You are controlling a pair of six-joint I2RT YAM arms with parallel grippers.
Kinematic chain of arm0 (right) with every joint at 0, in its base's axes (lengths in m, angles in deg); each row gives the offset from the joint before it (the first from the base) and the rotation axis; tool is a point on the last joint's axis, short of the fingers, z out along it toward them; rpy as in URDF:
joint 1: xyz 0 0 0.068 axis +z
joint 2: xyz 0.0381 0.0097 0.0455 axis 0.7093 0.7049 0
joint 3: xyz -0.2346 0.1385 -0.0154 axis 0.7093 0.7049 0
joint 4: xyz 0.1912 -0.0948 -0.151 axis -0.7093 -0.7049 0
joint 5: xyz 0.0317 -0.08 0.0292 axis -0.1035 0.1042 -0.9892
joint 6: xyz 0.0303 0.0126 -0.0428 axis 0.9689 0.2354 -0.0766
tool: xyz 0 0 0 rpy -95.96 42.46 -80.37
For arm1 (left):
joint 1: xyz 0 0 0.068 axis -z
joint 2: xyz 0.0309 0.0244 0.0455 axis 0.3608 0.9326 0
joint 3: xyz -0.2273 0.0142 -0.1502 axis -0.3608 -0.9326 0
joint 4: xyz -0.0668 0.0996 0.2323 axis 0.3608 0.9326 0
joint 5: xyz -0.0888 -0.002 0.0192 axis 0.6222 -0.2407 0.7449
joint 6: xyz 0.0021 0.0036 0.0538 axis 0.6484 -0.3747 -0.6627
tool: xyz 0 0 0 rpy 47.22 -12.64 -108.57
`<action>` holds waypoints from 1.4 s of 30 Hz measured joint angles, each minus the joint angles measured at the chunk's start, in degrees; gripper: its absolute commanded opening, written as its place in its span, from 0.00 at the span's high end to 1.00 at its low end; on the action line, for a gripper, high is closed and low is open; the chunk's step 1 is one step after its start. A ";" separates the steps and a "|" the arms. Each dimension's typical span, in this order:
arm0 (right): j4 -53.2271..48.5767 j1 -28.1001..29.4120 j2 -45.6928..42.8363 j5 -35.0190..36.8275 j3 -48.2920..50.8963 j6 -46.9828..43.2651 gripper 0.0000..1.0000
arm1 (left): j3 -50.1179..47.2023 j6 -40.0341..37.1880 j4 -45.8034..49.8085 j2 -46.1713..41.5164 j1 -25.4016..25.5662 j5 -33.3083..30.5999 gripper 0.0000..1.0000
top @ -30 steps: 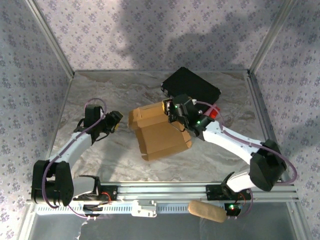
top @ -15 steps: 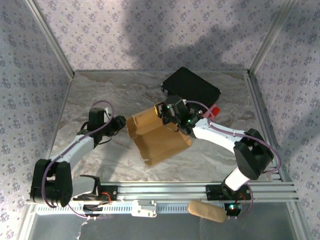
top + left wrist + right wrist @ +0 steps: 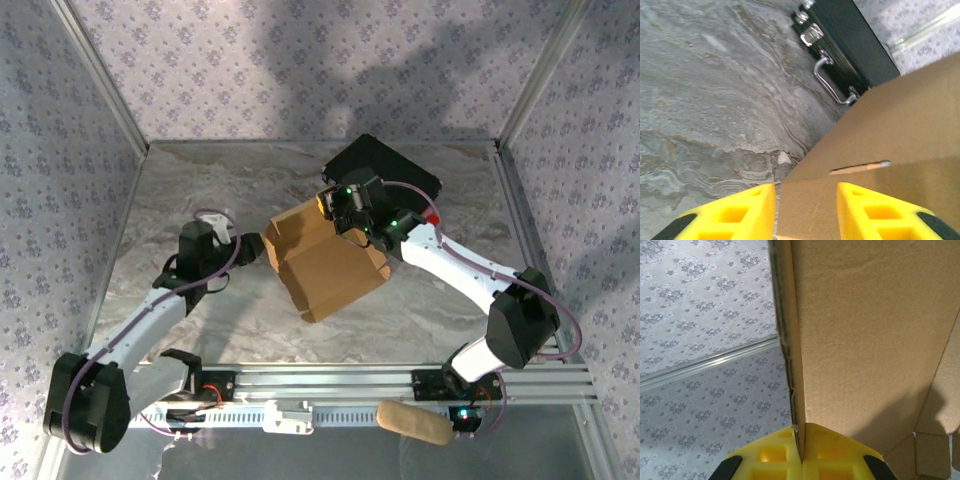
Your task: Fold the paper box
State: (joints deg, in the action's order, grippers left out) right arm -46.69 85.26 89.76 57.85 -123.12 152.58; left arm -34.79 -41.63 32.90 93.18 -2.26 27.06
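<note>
The marbled table (image 3: pixel 200 190) carries the paper box (image 3: pixel 325 262) at its centre, partly erected, with tan panels raised on its far and left sides. The box lies between the two grippers, just on the near side of the black case (image 3: pixel 385 170), which sits at the far edge, right of centre. The right gripper (image 3: pixel 340 215) is at the far end of the box. In the right wrist view, its yellow fingers (image 3: pixel 775 450) are closed together on the edge of one upright cardboard wall. The left gripper (image 3: pixel 252 246) is at the left corner of the box. In the left wrist view, its fingers (image 3: pixel 740 210) stand apart with cardboard between them, and it cannot be told whether they clamp it. The case's metal handle (image 3: pixel 832 82) faces the box. A thin slit (image 3: pixel 860 168) crosses the panel.
</note>
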 measured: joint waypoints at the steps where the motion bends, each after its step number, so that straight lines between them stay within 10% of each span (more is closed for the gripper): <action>1: -0.33 0.00 0.00 -0.22 -0.02 -0.07 1.00 | -0.37 -0.70 -0.17 -0.44 0.92 -0.42 0.64; 42: 25.29 0.07 7.78 -3.74 13.46 -5.77 1.00 | -11.26 -6.19 -4.48 -0.50 11.19 -14.99 0.50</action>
State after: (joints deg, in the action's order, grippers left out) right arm -21.40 85.32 97.55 54.12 -109.65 146.81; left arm -46.05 -47.82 28.42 92.68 8.93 12.06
